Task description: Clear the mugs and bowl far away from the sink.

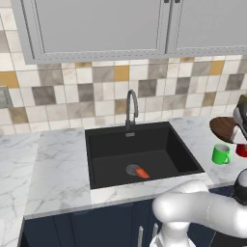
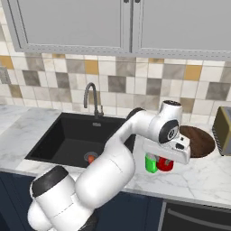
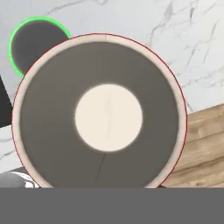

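The red mug [image 2: 168, 167] stands on the marble counter right of the sink [image 2: 67, 135], with the green mug [image 2: 150, 163] touching or nearly touching its left side. My gripper [image 2: 165, 159] has come down from above onto the red mug; its fingers are hidden, so I cannot tell how they stand. From the hand, the red mug [image 3: 100, 113] is seen straight down, pale inside, with the green mug [image 3: 30, 41] at upper left. Behind them lies the dark brown bowl [image 2: 198, 140]. The left base view has the green mug [image 1: 221, 154], red mug [image 1: 242, 150] and bowl [image 1: 223, 128] at far right.
The black sink [image 1: 120, 149] has a grey gooseneck tap [image 1: 131, 108] and a small orange thing [image 1: 142, 172] by its drain. A boxy toaster [image 2: 223, 131] stands right of the bowl. Both mugs are near the counter's front edge. Tiled wall and cabinets rise behind.
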